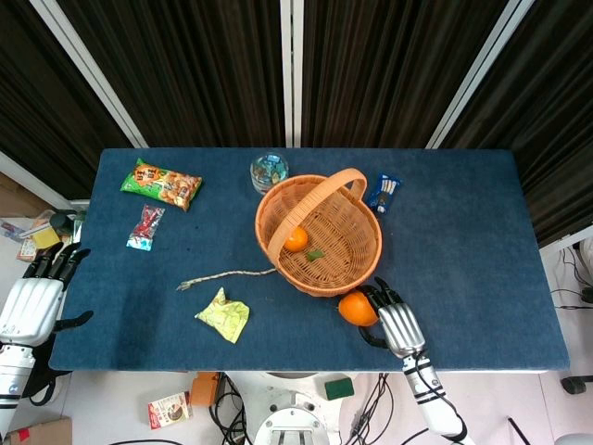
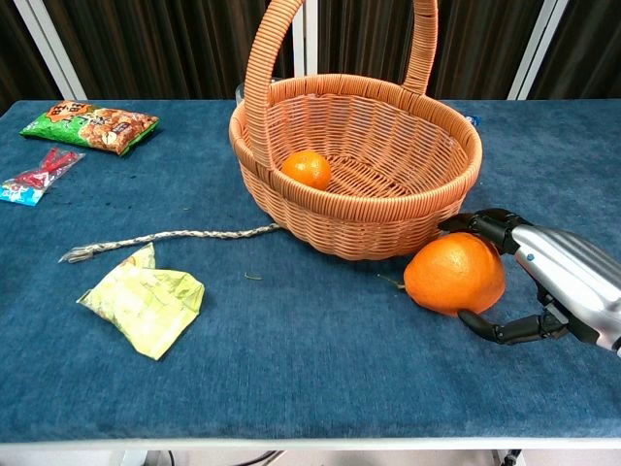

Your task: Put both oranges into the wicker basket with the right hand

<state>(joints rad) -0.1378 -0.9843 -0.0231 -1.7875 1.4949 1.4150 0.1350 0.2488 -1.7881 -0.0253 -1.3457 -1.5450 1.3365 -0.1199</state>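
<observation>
Blue table [image 1: 463, 241]: snack bag [image 1: 161, 183], rope [image 1: 225, 275] left of wicker basket [image 1: 357, 255]. Right hand [image 2: 543, 277] cups near orange [image 2: 454, 273]; left hand [image 1: 32, 301] spread, off left edge.

No text, brand, number or sign can be read in either view. The green snack bag [image 2: 89, 125] at about ten o'clock on the counter [image 1: 463, 232] carries printed lettering, but it is too small and blurred to make out. The same holds for the red-and-white candy wrapper [image 1: 145, 228] below it, the blue-and-white packet [image 1: 384, 193] at one o'clock of the wicker basket [image 1: 357, 248], the crumpled yellow-green wrapper [image 2: 146, 301], and the small box [image 1: 170, 409] on the floor.
</observation>
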